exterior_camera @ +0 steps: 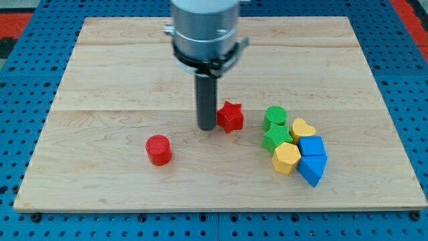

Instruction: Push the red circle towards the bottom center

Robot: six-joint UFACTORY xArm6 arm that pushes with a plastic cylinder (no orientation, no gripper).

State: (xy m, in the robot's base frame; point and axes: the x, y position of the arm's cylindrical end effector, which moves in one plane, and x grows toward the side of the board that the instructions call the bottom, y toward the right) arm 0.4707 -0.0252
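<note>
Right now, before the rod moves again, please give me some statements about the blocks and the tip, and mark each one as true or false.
1. My tip stands just to the view's left of the red star. True.
2. The red circle touches the red star. False: bare board lies between them, and the circle sits lower and further to the view's left.
3. The green, yellow and blue blocks form one cluster on the view's right. True.
4. My tip is pressing on the red circle. False: it is apart from the circle, above it and to its right in the view.
5. The blue blocks lie at the view's top left. False: they lie at the lower right end of the cluster.
</note>
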